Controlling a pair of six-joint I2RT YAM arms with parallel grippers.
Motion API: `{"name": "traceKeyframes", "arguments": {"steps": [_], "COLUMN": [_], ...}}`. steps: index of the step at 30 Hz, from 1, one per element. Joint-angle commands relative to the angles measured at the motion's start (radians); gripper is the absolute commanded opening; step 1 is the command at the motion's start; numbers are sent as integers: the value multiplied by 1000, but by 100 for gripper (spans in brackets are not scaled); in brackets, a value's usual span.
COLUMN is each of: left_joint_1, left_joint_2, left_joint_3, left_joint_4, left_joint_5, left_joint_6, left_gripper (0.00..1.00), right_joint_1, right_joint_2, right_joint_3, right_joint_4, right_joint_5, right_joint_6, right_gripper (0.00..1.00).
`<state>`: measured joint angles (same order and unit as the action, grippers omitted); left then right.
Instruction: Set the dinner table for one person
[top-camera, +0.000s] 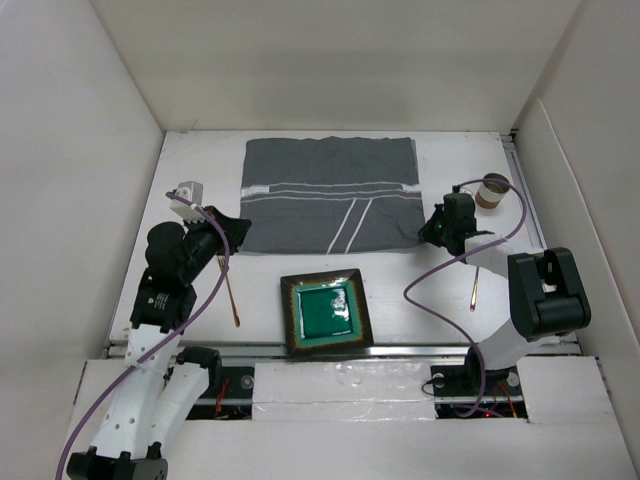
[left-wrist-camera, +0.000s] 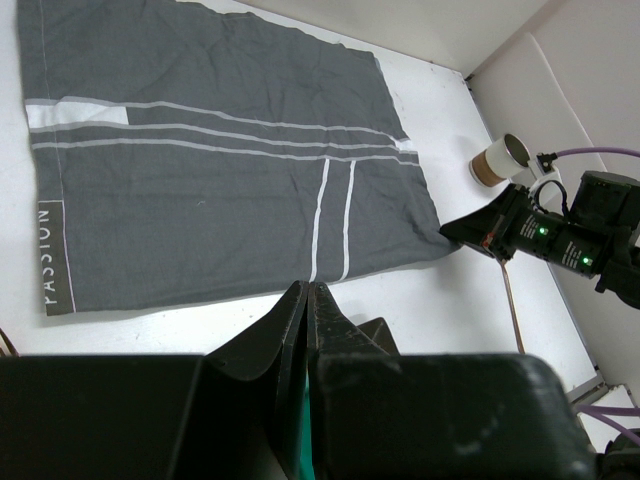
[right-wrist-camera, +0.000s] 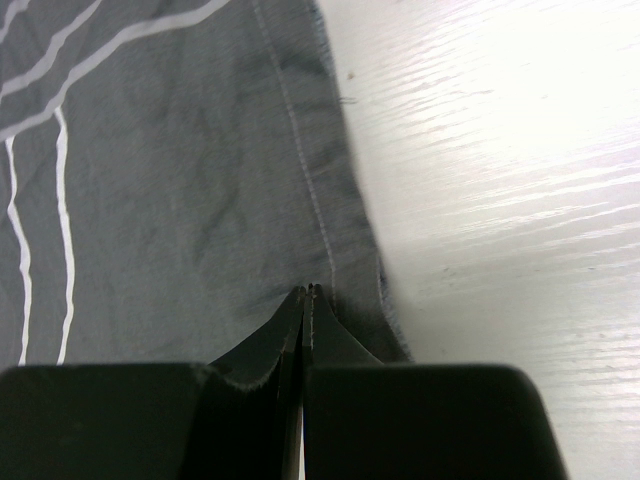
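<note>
The right gripper (right-wrist-camera: 305, 291) is pinching the grey striped cloth (right-wrist-camera: 180, 180) at its 4 o'clock corner. The left gripper (left-wrist-camera: 308, 288) is hovering clenched and empty near its 8 o'clock corner.

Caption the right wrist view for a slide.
Right gripper shut on the grey cloth at its edge, white table alongside.

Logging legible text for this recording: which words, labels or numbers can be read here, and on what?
"PASSION": printed sideways on a darker strip at one edge of the grey cloth.
Small sticker on the left arm: too small to read.
Paper cup: no readable text.
</note>
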<state>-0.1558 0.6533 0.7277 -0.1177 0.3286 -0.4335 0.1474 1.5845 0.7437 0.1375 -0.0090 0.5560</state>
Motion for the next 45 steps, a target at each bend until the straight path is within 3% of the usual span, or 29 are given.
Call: {"name": "traceKeyframes", "arguments": {"steps": [1,9,13,15,22,26,32,41,44,45], "left_joint_1": [-4,-16,-36,-36,-36,-36,-36,-36,-36,-36], "left_joint_2": [-7,-32,-26,-24,-20,-1,11,6,14,2], "left_joint_3": [19,24,29,27,29,32,29,26,27,22], "left_joint_4": [27,6,-3,0,-19,-14,-5,-2,-3,-3], "left_joint_5": [0,-39,-60,-51,-98,-91,-83,-79,-82,-77], "left_joint_6": [16,30,38,39,33,35,33,30,32,33], "left_gripper": [0,0,1,2,6,7,8,9,9,9], "right_joint_1": [-3,-12,-12,24,184,241,331,414,437,437], "right_joint_2": [-18,-17,-194,-263,-327,-285,-187,-54,55,122], "right_joint_3": [62,88,2,-45,-262,-339,-386,-420,-438,-441], "right_joint_4": [-57,-174,-98,-35,122,184,309,464,612,736], "right_joint_5": [-22,-106,-256,-342,-574,-574,-670,-623,-620,-631], "right_joint_6": [15,-4,-93,-122,-94,-71,-18,82,169,198], "right_gripper": [0,0,0,6,52,64,67,63,55,48]}}
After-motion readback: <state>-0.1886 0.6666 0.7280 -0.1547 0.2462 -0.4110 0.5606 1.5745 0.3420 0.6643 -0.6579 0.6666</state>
